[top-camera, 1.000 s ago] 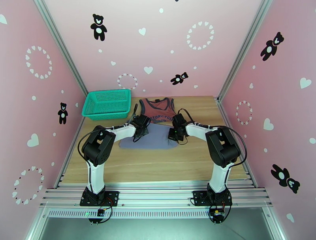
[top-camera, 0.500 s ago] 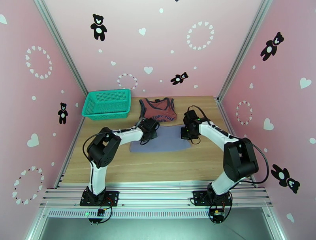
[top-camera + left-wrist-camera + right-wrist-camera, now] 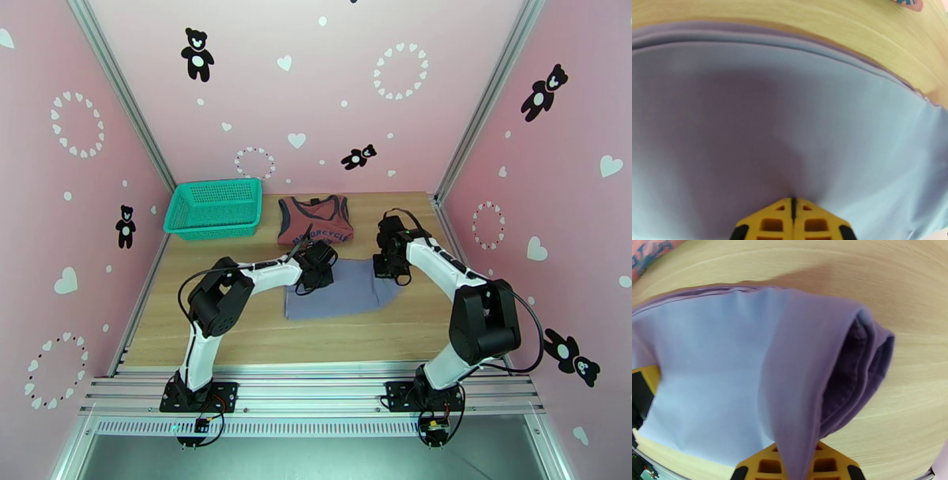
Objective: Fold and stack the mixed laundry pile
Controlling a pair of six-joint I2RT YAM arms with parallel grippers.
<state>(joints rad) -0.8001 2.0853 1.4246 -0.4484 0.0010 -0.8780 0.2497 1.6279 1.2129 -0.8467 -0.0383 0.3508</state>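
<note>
The grey-lavender shirt lies folded on the wooden table, right of centre. My left gripper is shut on its left part; in the left wrist view the yellow fingertips pinch the smooth cloth. My right gripper is shut on the shirt's right end, and its wrist view shows a lifted fold of the shirt draped between the fingers. The rust-red tank top lies flat behind the shirt, lettering up; slivers of it show in the wrist views.
A teal mesh basket stands at the back left of the table. Pink walls close in the sides and back. Bare wood lies in front of the shirt and to the left of it.
Both grippers have moved to the right with the shirt held between them, dragging it from the table's middle toward the right. The tank top and basket have stayed put.
</note>
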